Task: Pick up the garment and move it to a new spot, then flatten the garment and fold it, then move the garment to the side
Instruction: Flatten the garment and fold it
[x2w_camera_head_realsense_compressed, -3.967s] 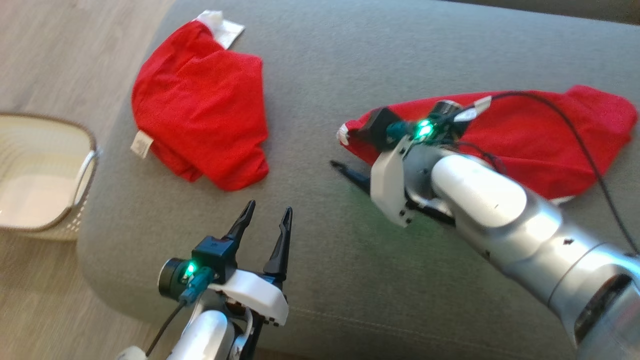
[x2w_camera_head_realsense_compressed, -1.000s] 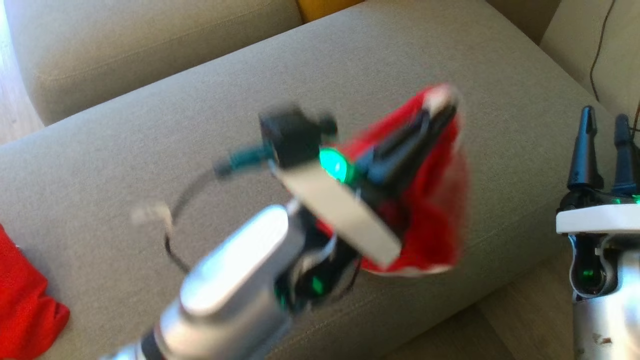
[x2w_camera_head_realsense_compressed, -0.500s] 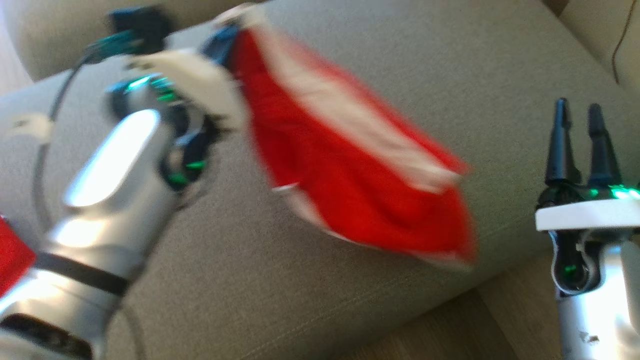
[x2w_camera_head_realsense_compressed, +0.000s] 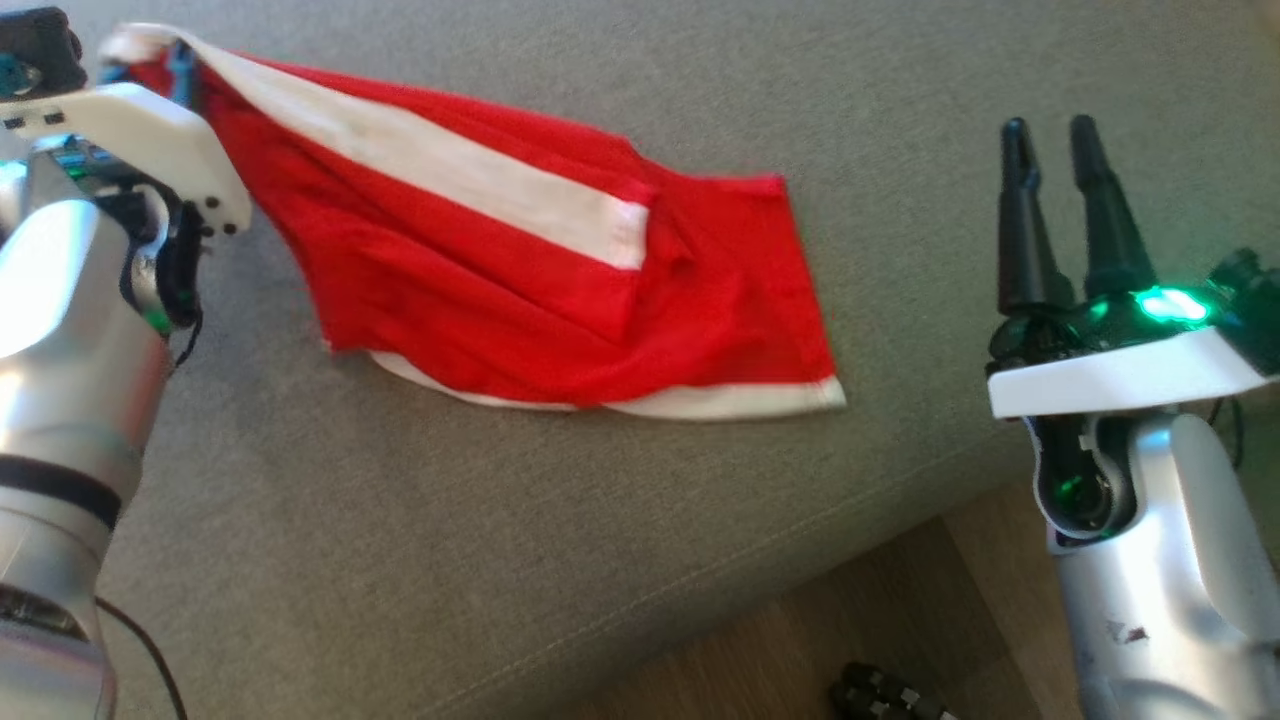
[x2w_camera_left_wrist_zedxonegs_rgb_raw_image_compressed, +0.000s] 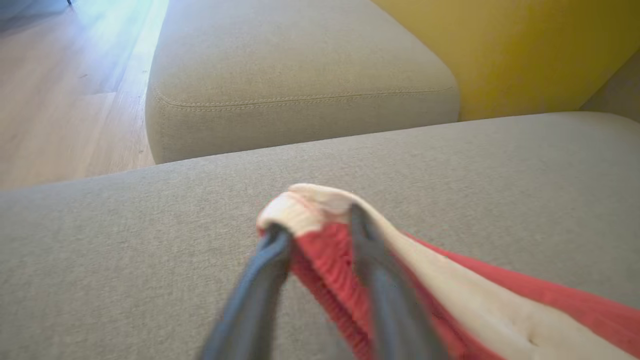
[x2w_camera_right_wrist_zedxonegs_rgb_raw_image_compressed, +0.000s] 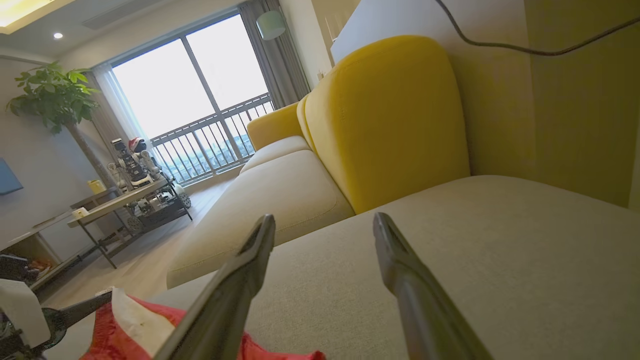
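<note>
Head: red shorts (x2w_camera_head_realsense_compressed: 520, 290) lie spread mid-cushion (x2w_camera_head_realsense_compressed: 400, 520), their 10 o'clock corner lifted at L gripper (x2w_camera_head_realsense_compressed: 183, 68). R gripper (x2w_camera_head_realsense_compressed: 1050, 130) at 3 o'clock, wide open, empty.
L wrist: jaws parted, white waistband (x2w_camera_left_wrist_zedxonegs_rgb_raw_image_compressed: 310, 200) between fingers; can't tell if pinched.
R wrist: shorts at 7 o'clock.

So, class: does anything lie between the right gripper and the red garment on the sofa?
Nothing visible does: only bare sofa cushion lies between the right gripper and the garment.
</note>
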